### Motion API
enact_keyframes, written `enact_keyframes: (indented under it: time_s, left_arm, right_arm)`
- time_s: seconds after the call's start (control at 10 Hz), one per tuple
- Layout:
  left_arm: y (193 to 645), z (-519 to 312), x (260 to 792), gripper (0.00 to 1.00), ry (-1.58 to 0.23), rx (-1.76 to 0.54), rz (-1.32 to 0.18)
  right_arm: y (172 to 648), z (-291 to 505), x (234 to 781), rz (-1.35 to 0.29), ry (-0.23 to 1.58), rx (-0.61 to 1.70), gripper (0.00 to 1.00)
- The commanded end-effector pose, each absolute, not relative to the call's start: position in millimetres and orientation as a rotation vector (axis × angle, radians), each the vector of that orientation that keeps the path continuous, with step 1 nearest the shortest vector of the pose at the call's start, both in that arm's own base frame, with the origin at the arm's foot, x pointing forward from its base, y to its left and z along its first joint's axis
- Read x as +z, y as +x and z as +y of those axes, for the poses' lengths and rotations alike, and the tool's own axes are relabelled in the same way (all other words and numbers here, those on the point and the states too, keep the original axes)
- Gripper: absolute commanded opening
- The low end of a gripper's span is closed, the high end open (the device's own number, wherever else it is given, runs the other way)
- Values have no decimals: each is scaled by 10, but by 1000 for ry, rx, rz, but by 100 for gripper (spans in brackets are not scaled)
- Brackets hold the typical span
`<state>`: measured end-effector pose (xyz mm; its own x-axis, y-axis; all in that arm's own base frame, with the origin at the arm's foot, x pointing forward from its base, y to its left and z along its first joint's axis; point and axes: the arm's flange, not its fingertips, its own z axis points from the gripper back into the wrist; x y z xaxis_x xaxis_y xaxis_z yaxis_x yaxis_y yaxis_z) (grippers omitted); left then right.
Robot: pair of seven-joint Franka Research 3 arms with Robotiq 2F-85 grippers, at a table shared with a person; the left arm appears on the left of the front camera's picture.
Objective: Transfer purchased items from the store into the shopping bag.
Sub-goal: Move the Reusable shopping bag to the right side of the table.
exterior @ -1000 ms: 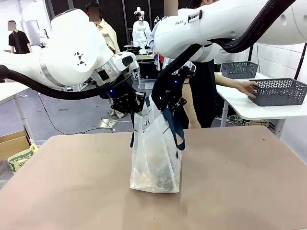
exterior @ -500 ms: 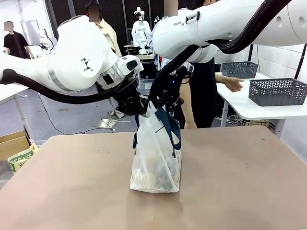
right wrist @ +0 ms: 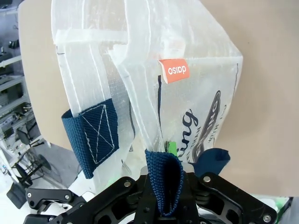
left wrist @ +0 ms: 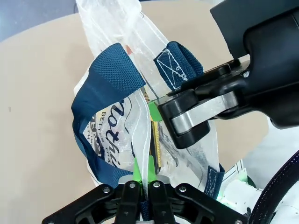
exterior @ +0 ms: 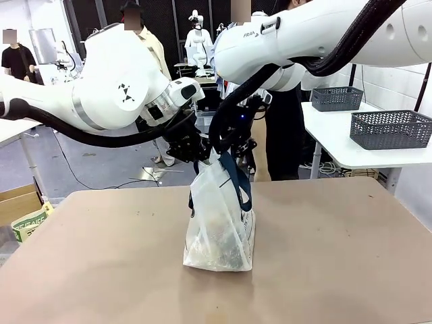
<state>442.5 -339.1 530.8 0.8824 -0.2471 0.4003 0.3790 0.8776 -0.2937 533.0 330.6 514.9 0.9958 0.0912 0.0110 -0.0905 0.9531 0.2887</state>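
Crinkly translucent bag (exterior: 219, 228) — woven navy straps (left wrist: 111, 73)

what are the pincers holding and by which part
Both hold the translucent whitish plastic shopping bag: left pincer pinches its top edge, right pincer clamps a navy-blue strap handle.

Whitish shopping bag (exterior: 219, 226) stands upright

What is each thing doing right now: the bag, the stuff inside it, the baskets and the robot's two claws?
shopping bag: standing upright on the table, top held up by both grippers.
purchased items: inside the bag, lying at its bottom.
left gripper: shut on the bag's top edge.
right gripper: shut on a navy handle strap.
mesh baskets: upright on the side table.
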Motion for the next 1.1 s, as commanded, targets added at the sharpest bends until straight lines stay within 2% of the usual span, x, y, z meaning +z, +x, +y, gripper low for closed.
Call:
enact_keyframes:
  time_s: [0.0,0.4,0.5,0.9,1.0]
  left_arm:
    - [4435,-3392,5310,0,-409,-354,-397]
    - [4396,-3361,5332,0,-428,-360,-412]
    - [4390,-3349,5337,4,-435,-362,-410]
    - [4275,-3307,5386,84,-480,-396,-410]
    - [4255,-3298,5408,100,-504,-415,-403]
  right_arm:
    - [5340,3356,5195,-6,339,90,0]
    - [5352,3377,5192,-7,340,96,0]
    - [5353,3378,5189,-7,338,98,0]
    - [5357,3379,5178,-9,334,102,0]
    - [5359,3377,5174,-9,333,101,0]
